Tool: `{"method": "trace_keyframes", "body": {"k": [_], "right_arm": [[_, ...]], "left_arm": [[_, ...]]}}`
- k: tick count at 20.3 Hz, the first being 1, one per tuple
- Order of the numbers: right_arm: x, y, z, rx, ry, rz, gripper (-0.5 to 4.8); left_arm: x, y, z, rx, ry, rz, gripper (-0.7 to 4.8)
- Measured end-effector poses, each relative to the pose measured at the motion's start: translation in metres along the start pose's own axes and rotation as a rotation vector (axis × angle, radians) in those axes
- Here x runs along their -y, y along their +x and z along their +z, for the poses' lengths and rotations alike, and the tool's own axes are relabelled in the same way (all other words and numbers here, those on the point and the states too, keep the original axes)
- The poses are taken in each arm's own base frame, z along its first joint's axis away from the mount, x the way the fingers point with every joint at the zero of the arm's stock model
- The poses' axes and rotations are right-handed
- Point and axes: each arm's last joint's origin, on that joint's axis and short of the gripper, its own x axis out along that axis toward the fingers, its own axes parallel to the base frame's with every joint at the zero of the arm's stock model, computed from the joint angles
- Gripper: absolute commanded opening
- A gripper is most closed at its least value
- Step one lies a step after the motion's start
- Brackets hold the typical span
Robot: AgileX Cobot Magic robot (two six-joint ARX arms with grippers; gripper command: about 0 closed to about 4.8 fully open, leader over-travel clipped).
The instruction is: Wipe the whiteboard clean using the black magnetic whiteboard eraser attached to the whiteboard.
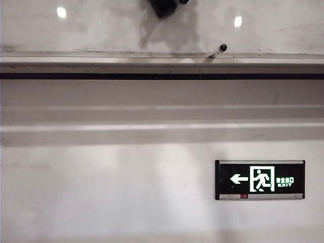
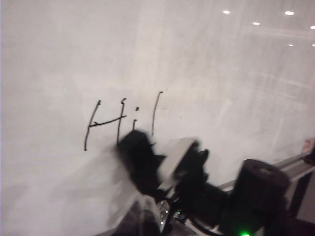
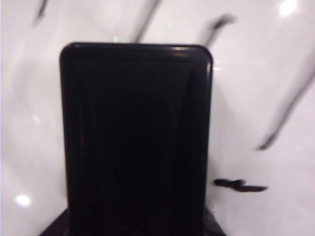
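The whiteboard (image 1: 101, 25) (image 2: 74, 59) (image 3: 256, 88) is a glossy grey-white panel with "Hi!" (image 2: 120, 120) written on it in black. My right gripper (image 3: 135, 227) is shut on the black eraser (image 3: 135, 137), which stands against the board among dark marker strokes (image 3: 241, 186). The left wrist view shows that eraser (image 2: 135, 152) blurred just under the writing, with the right gripper (image 2: 184, 164) behind it. The exterior view catches only a dark part of it at the top edge (image 1: 163, 7). My left gripper (image 2: 147, 220) is a dim blur near its camera, off the board, holding nothing.
A long silver ledge (image 1: 101, 59) runs under the board, with a marker (image 1: 218, 49) lying on it right of centre. Below is a matte white wall with a green exit sign (image 1: 260, 179). The right arm's black body (image 2: 258, 194) fills the space beside the left gripper.
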Motion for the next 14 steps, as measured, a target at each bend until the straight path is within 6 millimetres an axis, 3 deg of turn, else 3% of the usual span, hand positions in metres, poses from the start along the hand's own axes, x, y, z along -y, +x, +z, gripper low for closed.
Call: {"method": "trace_keyframes", "body": {"k": [3,7,10,11,14], "right_arm": [[0.008,-0.001,0.008,0.037,-0.020,-0.160,-0.01],[0.046,-0.005,0.032,0.099,0.002,-0.335,-0.01],[0.062,-0.010,0.045,0.184,0.020,-0.396,-0.01],[0.064,-0.011,0.048,0.227,0.010,-0.343,-0.01],[0.045,0.000,0.037,0.199,0.001,-0.223,-0.01]], "left_arm": [[0.000,0.000,0.000,-0.001,0.000,-0.003,-0.05],[0.001,0.000,0.000,-0.004,-0.001,-0.017,-0.05],[0.001,-0.001,0.000,-0.004,-0.001,-0.022,-0.05],[0.001,-0.001,0.000,-0.004,-0.001,-0.021,-0.05],[0.001,-0.001,0.000,-0.005,-0.001,-0.022,-0.05]]}}
